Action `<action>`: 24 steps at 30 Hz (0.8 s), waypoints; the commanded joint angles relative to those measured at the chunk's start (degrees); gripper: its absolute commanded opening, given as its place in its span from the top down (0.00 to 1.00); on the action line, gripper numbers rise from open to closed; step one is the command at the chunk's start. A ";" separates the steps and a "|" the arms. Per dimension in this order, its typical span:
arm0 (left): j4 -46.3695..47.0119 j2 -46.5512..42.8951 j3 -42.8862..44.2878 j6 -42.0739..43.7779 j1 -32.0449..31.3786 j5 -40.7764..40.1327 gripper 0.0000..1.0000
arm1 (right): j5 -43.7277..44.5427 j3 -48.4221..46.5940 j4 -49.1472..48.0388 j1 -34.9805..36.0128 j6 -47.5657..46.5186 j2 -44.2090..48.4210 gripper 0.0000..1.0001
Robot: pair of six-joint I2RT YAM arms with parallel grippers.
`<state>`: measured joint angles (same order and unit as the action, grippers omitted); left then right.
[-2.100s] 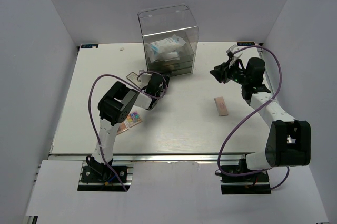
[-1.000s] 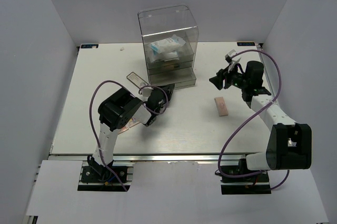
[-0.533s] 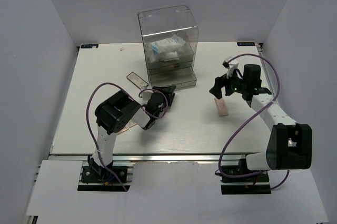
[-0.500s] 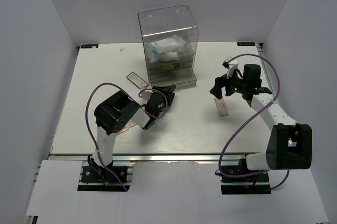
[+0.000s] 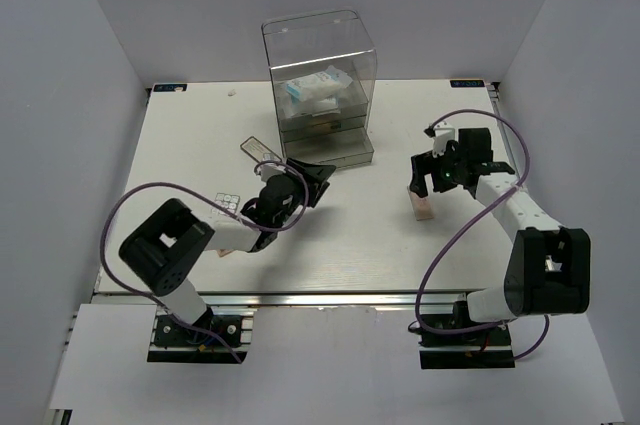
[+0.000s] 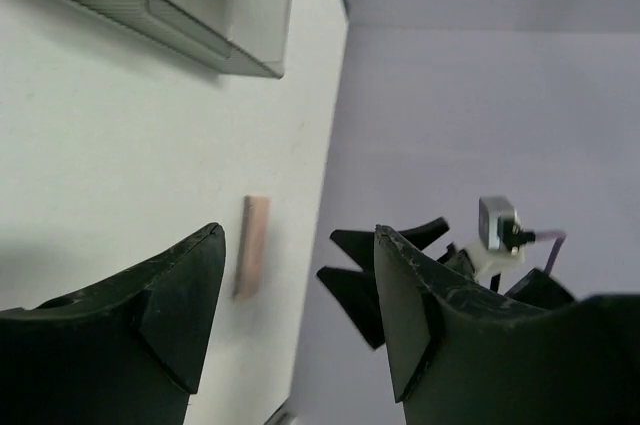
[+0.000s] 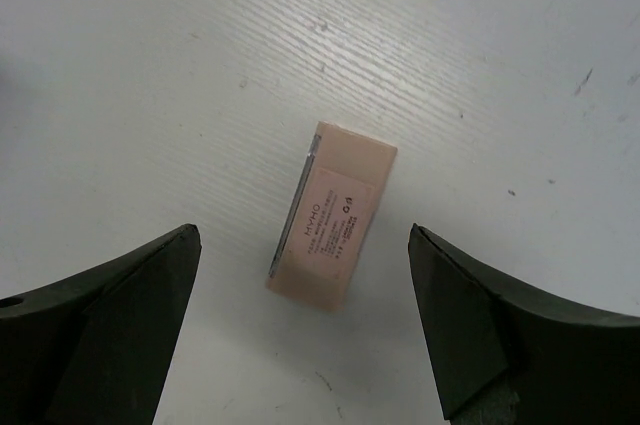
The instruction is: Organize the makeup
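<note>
A peach palette (image 7: 332, 213) lies flat on the white table (image 5: 360, 235), right of centre. My right gripper (image 7: 302, 232) hovers just above it, open wide, one finger on each side and touching nothing. From above, the right gripper (image 5: 421, 183) sits over the palette's (image 5: 424, 208) far end. My left gripper (image 5: 314, 179) is open and empty near the front of the clear drawer box (image 5: 320, 85). In the left wrist view its fingers (image 6: 298, 230) frame the distant peach palette (image 6: 253, 245). A white-and-blue packet (image 5: 315, 88) rests inside the box.
A dark-framed flat case (image 5: 262, 152) lies left of the box. A white-grid palette (image 5: 228, 203) and a pinkish palette (image 5: 219, 251) lie by the left forearm. White walls enclose the table on three sides. The purple cables loop beside both arms.
The left gripper opened from shut and its arm swung out toward the left. The right gripper widened and came down over the peach palette.
</note>
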<state>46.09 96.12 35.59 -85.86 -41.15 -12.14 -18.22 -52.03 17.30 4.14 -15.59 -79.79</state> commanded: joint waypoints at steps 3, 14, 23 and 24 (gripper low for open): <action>-14.34 -9.87 0.17 10.51 -0.34 3.00 0.29 | 5.56 -3.42 4.40 -0.27 3.90 -3.17 0.11; -38.41 -22.10 6.24 28.99 0.36 -1.74 0.23 | 9.25 -6.50 6.78 0.08 9.44 -9.23 0.11; -55.03 -38.96 3.27 34.01 1.68 -14.92 0.06 | 15.14 -6.95 6.09 1.13 11.29 -12.85 0.11; -55.75 -40.47 2.56 33.57 1.68 -15.71 0.05 | 15.23 -6.77 5.82 1.31 11.38 -12.93 0.11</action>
<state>-2.22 60.66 39.70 -54.22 -39.86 -21.76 -5.06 -57.01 23.86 4.80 -5.74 -93.08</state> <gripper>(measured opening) 0.943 0.895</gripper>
